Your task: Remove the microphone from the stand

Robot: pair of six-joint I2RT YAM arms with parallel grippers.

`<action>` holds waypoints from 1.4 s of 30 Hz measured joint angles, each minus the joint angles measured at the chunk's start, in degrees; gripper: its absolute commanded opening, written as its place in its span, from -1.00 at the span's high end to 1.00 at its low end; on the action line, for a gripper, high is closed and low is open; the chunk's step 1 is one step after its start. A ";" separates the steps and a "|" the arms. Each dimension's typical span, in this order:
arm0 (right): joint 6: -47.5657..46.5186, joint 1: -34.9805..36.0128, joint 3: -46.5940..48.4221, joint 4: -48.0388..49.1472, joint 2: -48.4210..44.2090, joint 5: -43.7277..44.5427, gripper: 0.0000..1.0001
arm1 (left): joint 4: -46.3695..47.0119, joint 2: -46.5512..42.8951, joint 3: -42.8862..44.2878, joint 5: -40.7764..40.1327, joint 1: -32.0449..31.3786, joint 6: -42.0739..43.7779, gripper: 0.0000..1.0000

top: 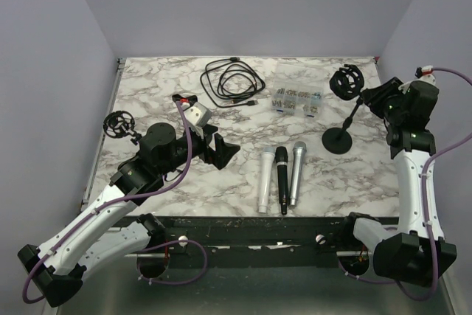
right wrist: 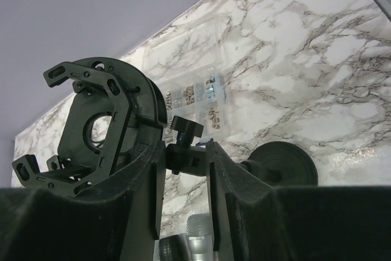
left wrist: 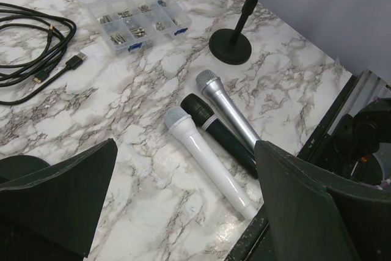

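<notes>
Starting at the right side, the mic stand [top: 352, 112] is seen upright on its round base [top: 339, 140] near the table's [top: 221, 191] right edge. The right gripper [right wrist: 184, 169] is pressed together on the stand's swivel joint [right wrist: 186, 154], one finger on each side, just under the shock mount [right wrist: 125, 99]. The mount is tilted away from the wrist camera.

Three microphones are laid side by side on the marble at centre, heads pointing away from the arms: white microphone [left wrist: 204, 160], black microphone [left wrist: 223, 136], silver microphone [left wrist: 229, 111]. The three are touching or nearly so, and well apart from the stand base.

The left gripper [left wrist: 183, 206] is held spread wide above the table, left of the microphones, with nothing between its fingers [left wrist: 61, 194].

Further back, a coiled black cable [top: 232, 82] and a clear parts box [top: 296, 99] are noted. A second small shock mount [top: 118, 125] is placed at the left edge
</notes>
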 measured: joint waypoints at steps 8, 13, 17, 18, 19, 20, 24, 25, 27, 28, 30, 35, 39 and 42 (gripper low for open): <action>-0.31 1.31 -1.33 -4.42 1.46 4.70 0.29 | 0.00 0.00 0.00 0.00 0.00 -0.02 -0.97; -0.31 1.38 -1.44 -5.31 2.40 5.09 0.29 | 0.00 0.00 0.00 0.00 0.00 0.00 -0.97; 0.00 1.44 -2.08 -3.96 2.91 5.09 0.29 | 0.00 -0.15 0.00 0.00 0.00 -0.02 -0.97; 0.15 1.55 -2.40 -3.74 3.19 5.09 0.29 | 0.00 -0.20 0.00 0.00 0.00 0.00 -0.97; 0.17 1.66 -2.82 -3.78 3.52 5.14 0.29 | 0.00 -0.24 0.00 0.00 0.00 0.00 -0.97; 0.17 1.77 -3.21 -3.85 3.91 5.25 0.29 | 0.00 -0.28 0.00 0.00 0.00 0.00 -0.97; 0.94 2.12 -4.59 -2.89 5.95 5.42 0.28 | 0.00 -0.42 0.00 0.00 0.00 0.00 -0.97; 1.05 2.23 -4.70 -2.89 5.95 5.46 0.27 | 0.00 -0.42 0.00 0.00 0.00 0.00 -0.97; 1.03 2.23 -4.92 -2.97 5.92 5.57 0.26 | 0.00 -0.42 0.00 0.00 0.00 0.00 -0.97; 1.03 2.23 -4.96 -2.95 5.88 5.57 0.24 | -0.02 -0.42 0.00 0.00 0.00 0.00 -0.97; 1.01 2.23 -4.96 -2.89 5.64 5.57 0.18 | 0.00 -0.42 0.00 0.00 0.00 0.00 -0.97; -0.61 2.23 -4.17 -4.57 5.22 5.33 -0.39 | 0.00 -0.42 0.00 -0.04 0.00 0.00 -0.97; -2.93 2.14 -2.40 -9.38 4.13 5.53 -0.77 | 0.00 -0.44 0.00 -0.24 0.00 0.02 -0.97; -4.35 2.14 0.07 -13.27 2.78 5.25 -0.85 | 0.00 -0.52 0.00 -1.01 0.00 0.04 -0.97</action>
